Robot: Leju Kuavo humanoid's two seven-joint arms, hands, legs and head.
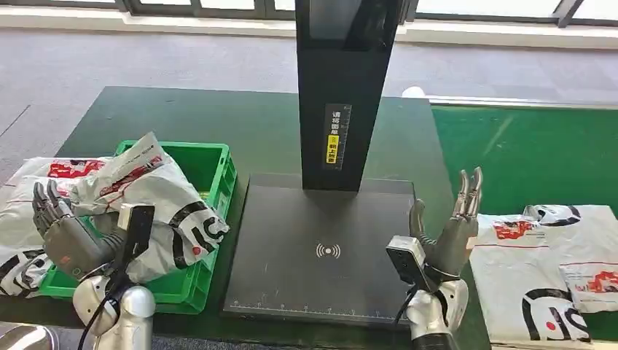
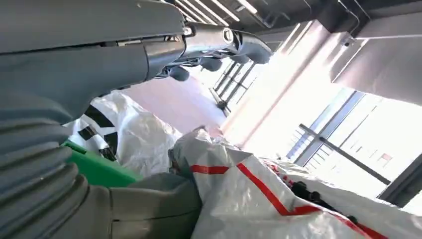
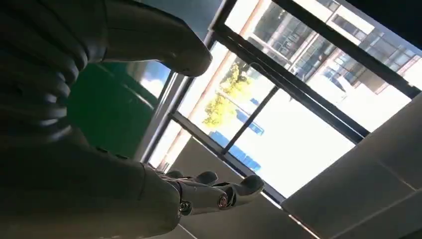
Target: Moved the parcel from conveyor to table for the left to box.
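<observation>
A white parcel [image 1: 157, 197] with red and black print lies heaped in the green crate [image 1: 211, 164] at the table's left. My left hand [image 1: 62, 233] stands beside it at the crate's near left corner, fingers raised and apart, gripping nothing. In the left wrist view the parcel [image 2: 278, 199] lies close against the thumb [image 2: 154, 204], with the fingers [image 2: 214, 42] stretched above it. My right hand [image 1: 453, 230] is upright at the table's right edge, fingers straight and spread, nothing in it. More white parcels [image 1: 536, 270] lie on the green conveyor [image 1: 525, 153] just to its right.
A dark scanner plate [image 1: 328, 219] with a tall black column [image 1: 342, 95] fills the table's middle, between the hands. Another white parcel [image 1: 18, 211] lies outside the crate at far left. A smaller parcel [image 1: 592, 281] overlaps the one on the conveyor.
</observation>
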